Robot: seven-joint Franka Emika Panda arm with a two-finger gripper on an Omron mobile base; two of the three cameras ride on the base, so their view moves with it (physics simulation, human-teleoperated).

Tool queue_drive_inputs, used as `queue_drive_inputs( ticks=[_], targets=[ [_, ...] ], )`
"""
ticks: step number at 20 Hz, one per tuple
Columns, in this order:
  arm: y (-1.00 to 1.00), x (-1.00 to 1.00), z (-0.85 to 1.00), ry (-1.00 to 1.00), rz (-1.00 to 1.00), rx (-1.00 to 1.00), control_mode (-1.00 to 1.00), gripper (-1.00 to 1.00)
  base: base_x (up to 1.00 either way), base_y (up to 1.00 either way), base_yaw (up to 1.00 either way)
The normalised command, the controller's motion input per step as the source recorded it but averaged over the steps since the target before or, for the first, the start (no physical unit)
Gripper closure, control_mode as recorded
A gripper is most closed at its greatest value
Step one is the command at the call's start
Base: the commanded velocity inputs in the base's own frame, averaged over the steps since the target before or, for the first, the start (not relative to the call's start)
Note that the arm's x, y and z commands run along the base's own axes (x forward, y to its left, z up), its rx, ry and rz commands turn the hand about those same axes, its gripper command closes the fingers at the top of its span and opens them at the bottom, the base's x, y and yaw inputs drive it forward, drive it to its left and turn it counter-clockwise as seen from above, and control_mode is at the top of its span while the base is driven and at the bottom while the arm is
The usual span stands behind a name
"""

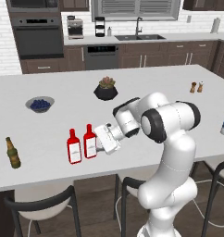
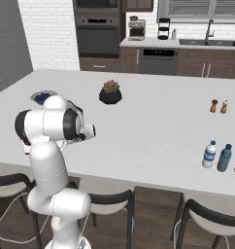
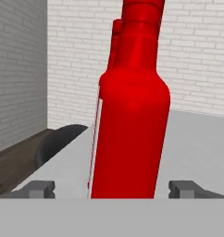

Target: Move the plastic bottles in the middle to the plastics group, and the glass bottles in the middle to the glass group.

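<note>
Two red bottles are standing upright near the bench's front edge, the pincer gaping wide around the nearer one, touching neither side.

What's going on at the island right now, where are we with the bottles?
The gripper is at the nearer red bottle, fingers spread wide on either side of it and not closed. That bottle stands upright right beside the second red bottle, with the olive-brown bottle further left along the same counter edge. The clear plastic bottle and the blue-teal bottle stand together at the far right end of the island.
</note>
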Motion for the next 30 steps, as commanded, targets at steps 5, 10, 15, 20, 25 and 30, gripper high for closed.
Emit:
queue_drive_inputs(
  ticks=[5, 10, 15, 20, 25, 30],
  targets=[
    [-0.55, 0.01, 0.31, 0.00, -0.04, 0.05, -1.00, -1.00, 0.00, 0.00, 0.00],
    [-0.92, 0.03, 0.78, 0.03, -0.07, 0.14, -1.00, -1.00, 0.00, 0.00, 0.00],
    [-0.92, 0.00, 1.00, 0.19, -0.05, 0.04, -1.00, -1.00, 0.00, 0.00, 0.00],
    [-0.81, 0.00, 1.00, 0.30, -0.09, -0.02, -1.00, -1.00, 0.00, 0.00, 0.00],
    [-0.62, -0.01, 1.00, 0.37, -0.16, -0.15, -1.00, -1.00, 0.00, 0.00, 0.00],
    [-0.44, 0.00, 1.00, 0.40, -0.20, -0.28, -1.00, -1.00, 0.00, 0.00, 0.00]
  ],
)
